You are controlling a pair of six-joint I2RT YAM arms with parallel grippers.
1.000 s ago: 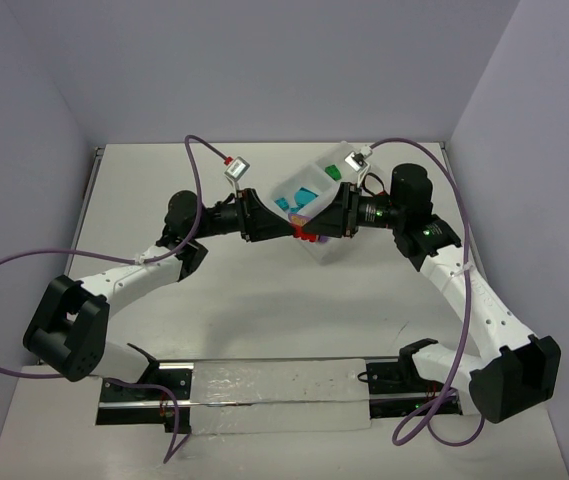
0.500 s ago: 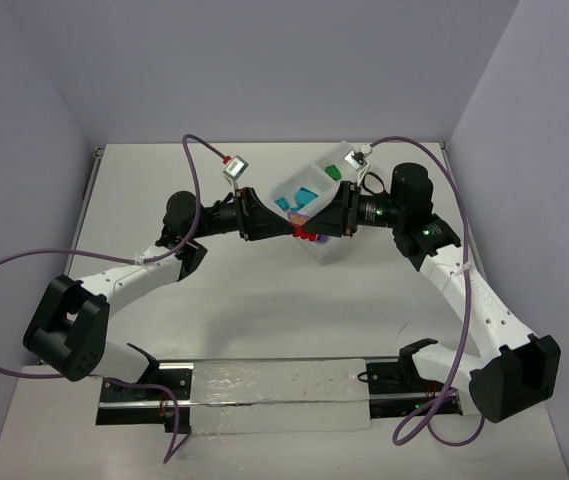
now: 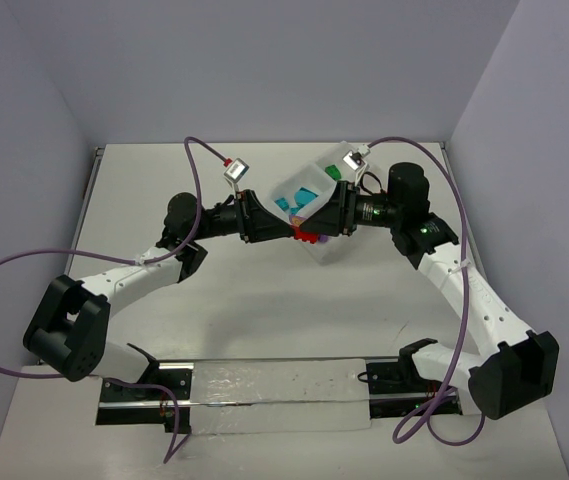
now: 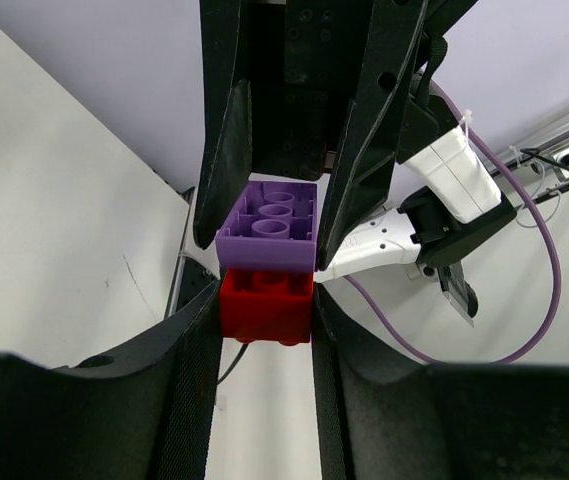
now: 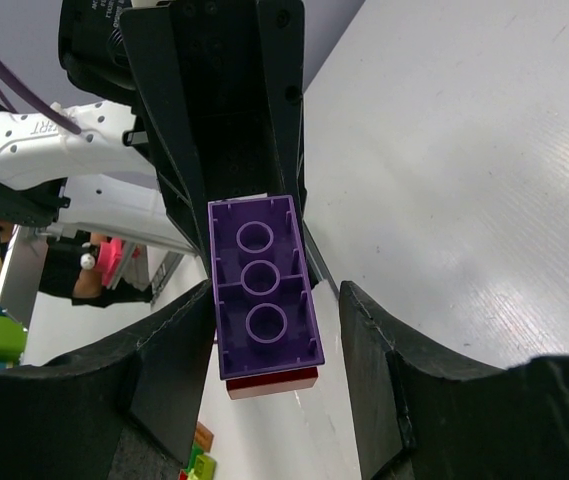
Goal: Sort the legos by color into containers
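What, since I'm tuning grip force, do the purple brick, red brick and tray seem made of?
The purple brick: hard moulded plastic, smooth semi-gloss, judging by crisp hollow tubes and soft highlights. The red brick: likely the same plastic, with glossy rounded studs. The tray: apparently thin clear plastic, since colours show through its walls.

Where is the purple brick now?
Top view, centre: the purple brick is joined to the red brick in the left tool, inside the open right tool, by the tray.
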